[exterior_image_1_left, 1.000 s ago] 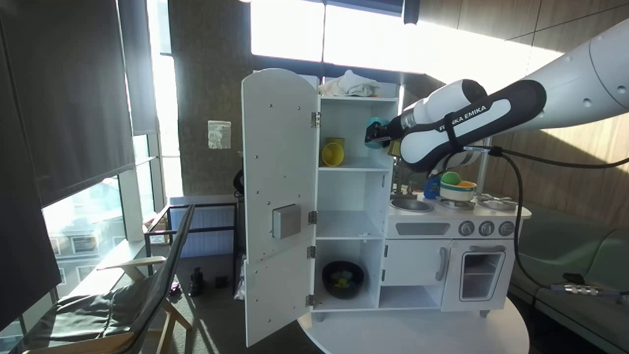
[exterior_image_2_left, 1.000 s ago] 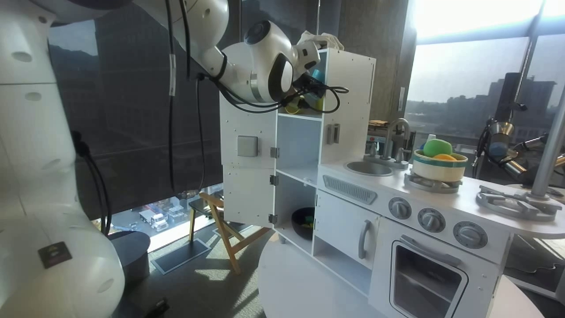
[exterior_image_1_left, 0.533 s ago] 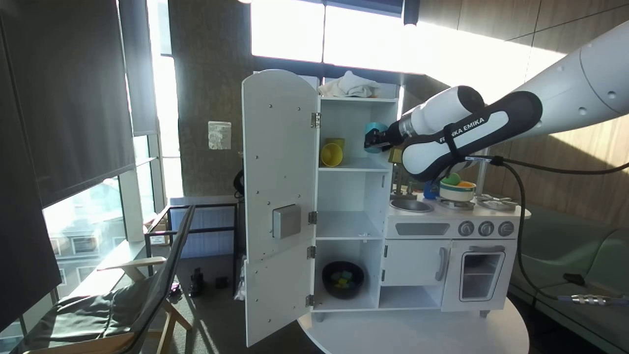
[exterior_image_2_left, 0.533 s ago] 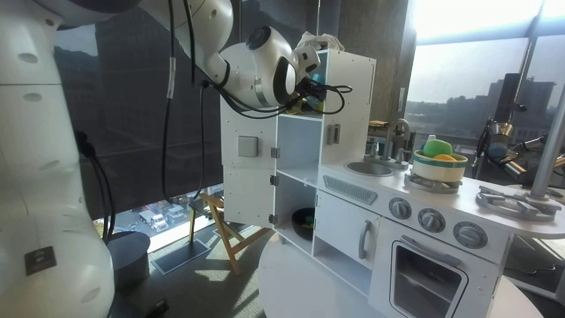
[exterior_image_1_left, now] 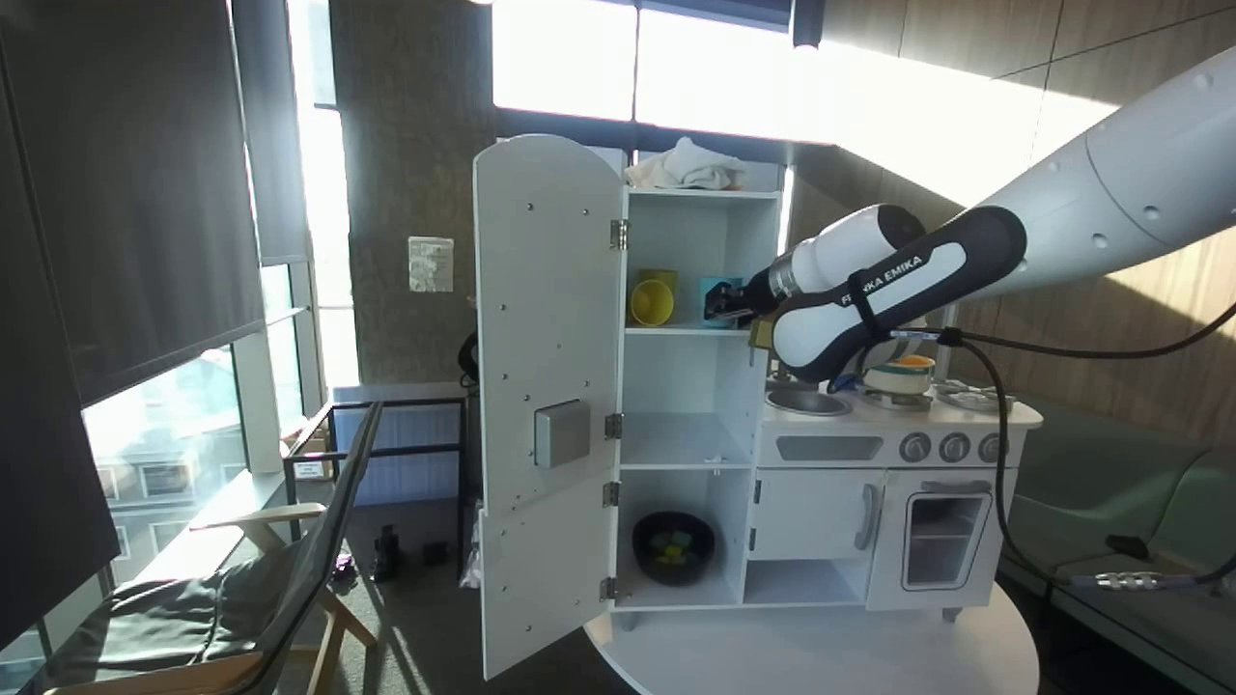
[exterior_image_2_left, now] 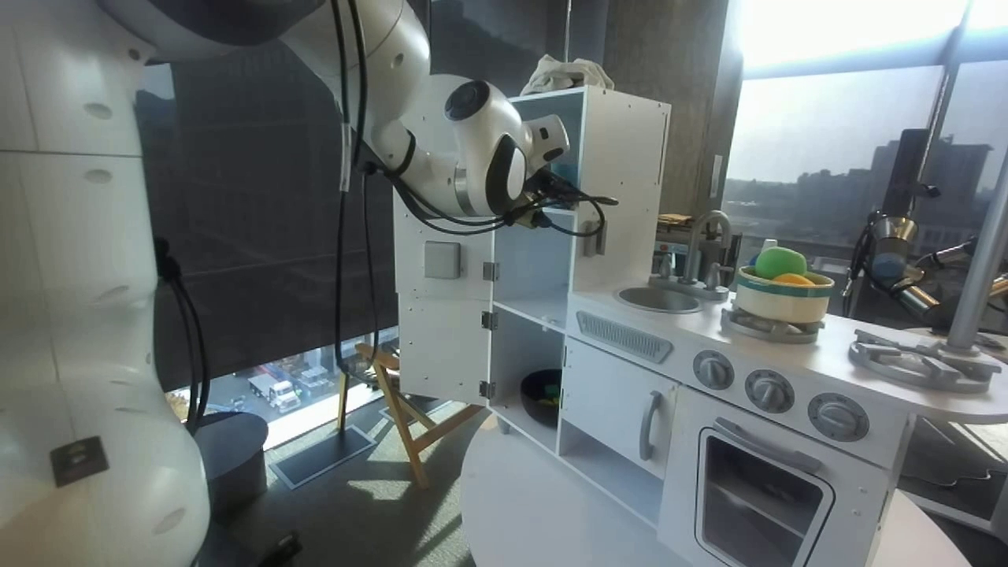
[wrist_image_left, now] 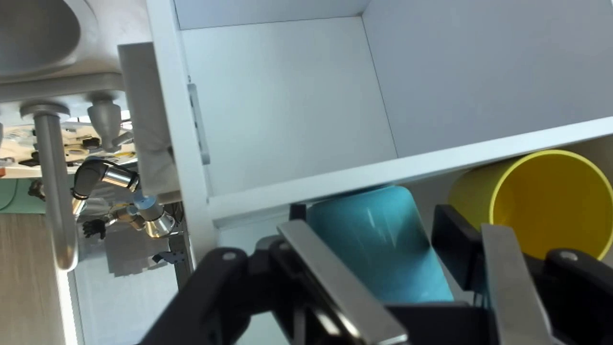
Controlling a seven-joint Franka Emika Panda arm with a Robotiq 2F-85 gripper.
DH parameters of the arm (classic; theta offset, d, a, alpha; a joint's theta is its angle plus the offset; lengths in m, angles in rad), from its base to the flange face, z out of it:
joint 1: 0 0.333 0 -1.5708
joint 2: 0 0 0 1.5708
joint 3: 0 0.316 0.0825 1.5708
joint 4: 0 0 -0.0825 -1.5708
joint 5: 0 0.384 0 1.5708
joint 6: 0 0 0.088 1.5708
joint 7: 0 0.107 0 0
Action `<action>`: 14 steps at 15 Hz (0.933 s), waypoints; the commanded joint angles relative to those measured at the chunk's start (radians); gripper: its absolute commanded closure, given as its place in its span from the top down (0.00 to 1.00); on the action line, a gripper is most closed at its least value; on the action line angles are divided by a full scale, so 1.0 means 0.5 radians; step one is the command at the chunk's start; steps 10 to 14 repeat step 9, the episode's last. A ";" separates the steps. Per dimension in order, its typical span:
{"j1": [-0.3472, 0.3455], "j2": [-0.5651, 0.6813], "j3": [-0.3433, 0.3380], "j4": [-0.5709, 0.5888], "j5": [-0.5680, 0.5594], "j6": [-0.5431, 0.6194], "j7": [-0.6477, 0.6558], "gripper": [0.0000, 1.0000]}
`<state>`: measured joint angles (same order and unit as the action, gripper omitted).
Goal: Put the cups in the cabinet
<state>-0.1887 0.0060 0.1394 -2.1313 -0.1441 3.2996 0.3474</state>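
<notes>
My pincer is clenched on a blue cup, holding it inside the cabinet, just at the upper shelf beneath me; whether its base touches, I cannot tell. On the same shelf, a yellow cup lies on its side just beside my finger farther from the sink, mouth outward. Well below me, a black bowl sits in the bottom compartment.
</notes>
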 commanded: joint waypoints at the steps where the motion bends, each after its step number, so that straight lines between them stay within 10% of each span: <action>1: 0.175 0.155 -0.119 0.115 0.245 0.141 -0.177 0.92; 14: 0.318 0.059 -0.164 -0.001 0.400 0.319 -0.307 1.00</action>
